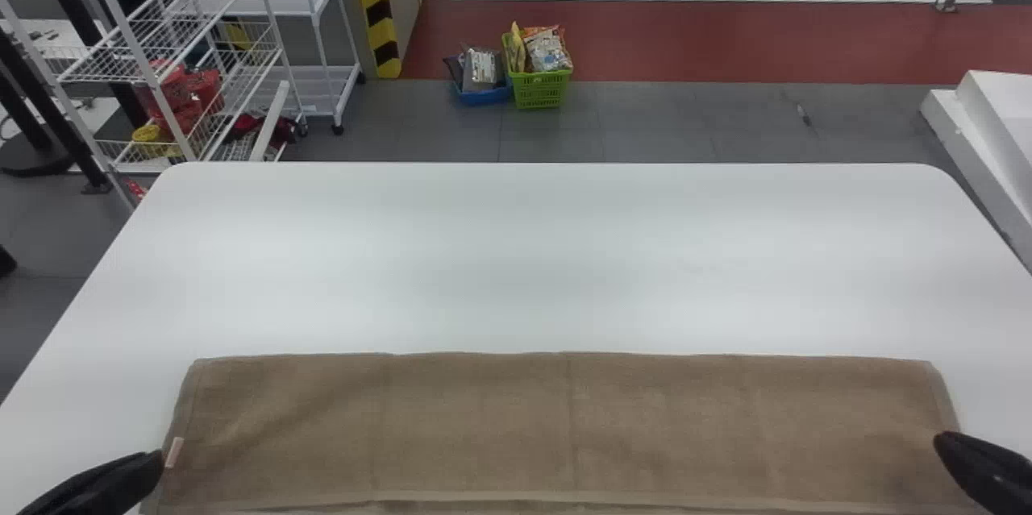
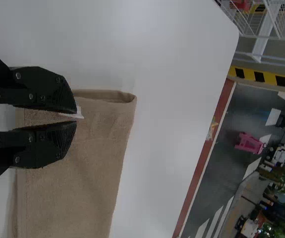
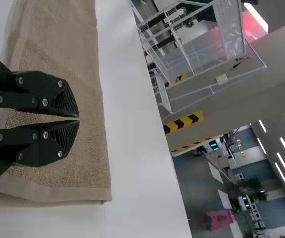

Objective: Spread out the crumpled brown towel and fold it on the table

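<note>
Brown towel [image 1: 484, 426] lies banded across the worktop [image 1: 516, 257], bottom of frame; left gripper [image 1: 159, 463], lower left, has jaws slightly apart; right gripper [image 1: 942, 442], lower right, jaws nearly together; pinching only the top layer could skew the fold.

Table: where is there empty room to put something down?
The white table is bare between the brown towel and the table's far edge. The near side is crowded: towel, left tool and right tool.
</note>
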`<move>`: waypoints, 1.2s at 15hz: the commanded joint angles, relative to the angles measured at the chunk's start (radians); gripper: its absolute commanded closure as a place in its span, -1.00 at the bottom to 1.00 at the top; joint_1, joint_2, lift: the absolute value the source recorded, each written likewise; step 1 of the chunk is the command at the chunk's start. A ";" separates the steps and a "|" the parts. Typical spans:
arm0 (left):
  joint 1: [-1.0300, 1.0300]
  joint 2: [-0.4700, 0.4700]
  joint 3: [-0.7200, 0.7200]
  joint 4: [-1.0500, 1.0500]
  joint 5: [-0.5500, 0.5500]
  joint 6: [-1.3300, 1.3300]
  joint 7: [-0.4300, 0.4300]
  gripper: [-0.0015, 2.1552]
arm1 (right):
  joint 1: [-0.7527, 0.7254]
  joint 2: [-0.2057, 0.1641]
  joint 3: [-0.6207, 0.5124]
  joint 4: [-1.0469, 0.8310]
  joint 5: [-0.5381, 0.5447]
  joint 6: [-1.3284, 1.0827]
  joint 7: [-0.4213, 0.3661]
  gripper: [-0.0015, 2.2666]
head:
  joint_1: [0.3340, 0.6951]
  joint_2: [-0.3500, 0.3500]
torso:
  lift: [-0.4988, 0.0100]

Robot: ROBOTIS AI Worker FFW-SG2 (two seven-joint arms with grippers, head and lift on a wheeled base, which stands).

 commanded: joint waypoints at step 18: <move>-0.234 0.009 -0.010 0.193 -0.169 0.086 -0.197 -0.80 | 0.000 0.003 -0.042 0.005 -0.055 -0.073 0.021 -0.89 | 1.00 0.05 | 0.46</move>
